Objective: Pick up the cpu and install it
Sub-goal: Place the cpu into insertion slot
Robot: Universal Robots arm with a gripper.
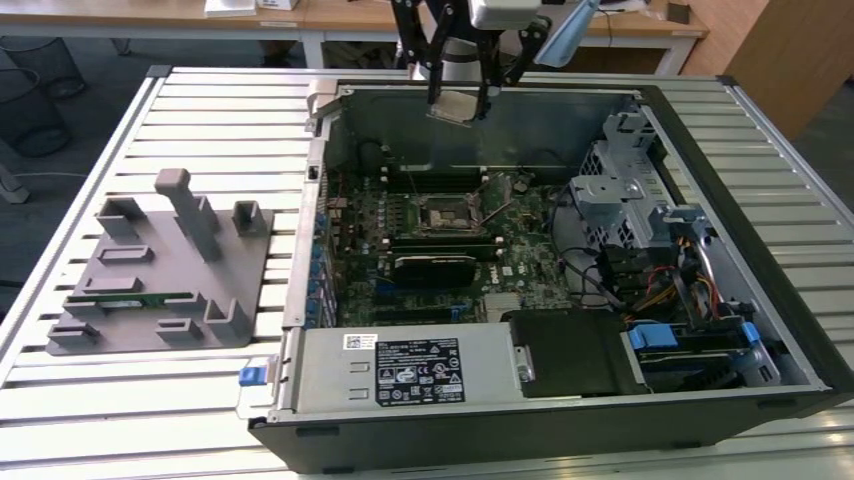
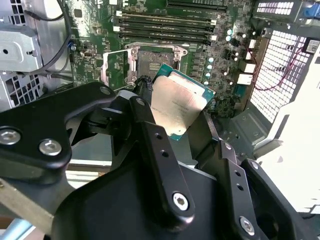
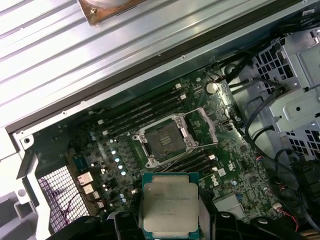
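The cpu (image 3: 170,205) is topped with dull silver metal; the fingers (image 2: 160,150) are finished matt black; the desk (image 1: 200,110) is ribbed metal.

Exterior view: taken from high and well back at the near side, angled down; whole slatted table (image 1: 200,130) and open case (image 1: 534,430) are covered. Both wrist views are aimed down past the gripper (image 2: 176,115) into the case, close in. Socket (image 3: 165,140) and held cpu (image 3: 170,210) are shared by all three.

Silver cpu (image 3: 171,202), teal rim; green motherboard (image 1: 534,225)
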